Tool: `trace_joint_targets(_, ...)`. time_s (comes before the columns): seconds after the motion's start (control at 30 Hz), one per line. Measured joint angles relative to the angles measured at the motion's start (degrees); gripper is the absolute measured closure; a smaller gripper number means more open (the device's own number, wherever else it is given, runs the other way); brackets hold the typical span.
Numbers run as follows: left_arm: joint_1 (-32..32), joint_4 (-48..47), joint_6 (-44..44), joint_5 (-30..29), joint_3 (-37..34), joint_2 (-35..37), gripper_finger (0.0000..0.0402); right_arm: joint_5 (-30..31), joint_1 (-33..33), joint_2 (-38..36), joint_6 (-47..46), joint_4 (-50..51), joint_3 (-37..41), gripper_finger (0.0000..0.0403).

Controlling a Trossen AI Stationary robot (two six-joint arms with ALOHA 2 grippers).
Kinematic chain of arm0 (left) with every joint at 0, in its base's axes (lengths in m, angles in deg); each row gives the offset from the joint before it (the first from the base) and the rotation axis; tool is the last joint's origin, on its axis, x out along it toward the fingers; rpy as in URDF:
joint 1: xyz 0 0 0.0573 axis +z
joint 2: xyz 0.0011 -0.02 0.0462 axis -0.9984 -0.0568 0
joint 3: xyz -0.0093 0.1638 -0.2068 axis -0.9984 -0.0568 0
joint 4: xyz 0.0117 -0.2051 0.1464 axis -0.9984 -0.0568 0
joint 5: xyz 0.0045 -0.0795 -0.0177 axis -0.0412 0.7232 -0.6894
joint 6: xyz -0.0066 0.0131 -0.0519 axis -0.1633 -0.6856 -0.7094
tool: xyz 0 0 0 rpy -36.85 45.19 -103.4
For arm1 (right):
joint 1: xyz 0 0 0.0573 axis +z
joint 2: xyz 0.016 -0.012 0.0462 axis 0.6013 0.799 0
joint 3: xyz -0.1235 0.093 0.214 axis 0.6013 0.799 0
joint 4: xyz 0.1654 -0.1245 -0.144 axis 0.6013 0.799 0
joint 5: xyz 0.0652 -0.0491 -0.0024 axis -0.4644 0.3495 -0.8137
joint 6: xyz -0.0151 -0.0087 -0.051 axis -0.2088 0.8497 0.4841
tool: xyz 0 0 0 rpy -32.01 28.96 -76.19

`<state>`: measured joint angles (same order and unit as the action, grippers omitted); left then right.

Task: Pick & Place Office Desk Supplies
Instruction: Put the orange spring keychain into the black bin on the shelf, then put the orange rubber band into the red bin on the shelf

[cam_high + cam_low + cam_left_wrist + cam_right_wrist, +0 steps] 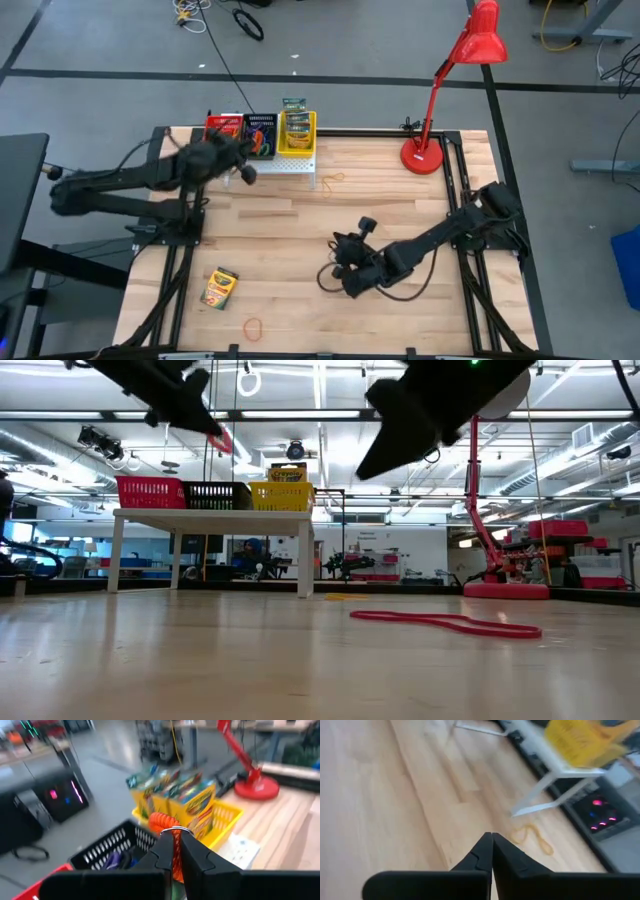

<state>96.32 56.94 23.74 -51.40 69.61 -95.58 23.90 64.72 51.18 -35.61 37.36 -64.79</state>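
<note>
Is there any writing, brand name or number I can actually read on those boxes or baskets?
None reads clearly.
Crayon box lying on the table: printed front, too small to read.
Crayon boxes in the yellow basket: colourful print, too blurred to read.
Box top above the yellow basket, low view: a dark word, too small to make out.

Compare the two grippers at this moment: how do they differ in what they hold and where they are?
The left gripper is shut on a reddish-orange coiled keychain; the right gripper is shut on nothing. The left gripper hangs over the baskets on the white stand; the right gripper sits above bare tabletop mid-table. Both have their fingers pressed together.
</note>
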Motion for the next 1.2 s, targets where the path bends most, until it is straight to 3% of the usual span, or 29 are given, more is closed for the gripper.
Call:
trace_joint_targets(0.1, 9.77, -6.23, -0.96, 10.65, 2.84, -2.89, 0.0386, -4.79, -1.83, 0.00, 5.46, -7.80, 2.63, 0.0398)
trace_joint_targets(0.27, 21.83, -8.78, -0.11, 22.82, 5.44, -8.81, 0.0385, -9.69, -3.68, 0.00, 11.64, -15.82, 5.11, 0.0398)
trace_joint_targets(0.47, 27.44, -8.93, 0.33, 27.84, 6.58, -14.55, 0.0329, -9.88, -3.98, -0.02, 13.79, -16.93, 6.13, 0.0397)
trace_joint_targets(0.7, 25.36, -12.29, 0.52, 29.41, 9.08, -14.32, 0.0225, -10.59, -3.94, 0.00, 13.87, -16.80, 6.15, 0.0400)
trace_joint_targets(0.83, 21.69, -12.95, 1.76, 29.31, 10.86, -11.21, 0.0190, -11.02, -3.95, 0.00, 13.90, -16.76, 6.15, 0.0399)
trace_joint_targets(1.0, 14.28, -12.95, 2.15, 29.31, 10.82, -7.55, 0.0200, -12.04, -4.04, 0.00, 13.92, -19.66, 9.32, 0.0399)
trace_joint_targets(1.2, 0.47, -13.63, 1.43, 29.31, 10.73, -8.40, 0.0270, -17.84, -5.67, -1.88, 14.67, -30.72, 15.96, 0.0399)
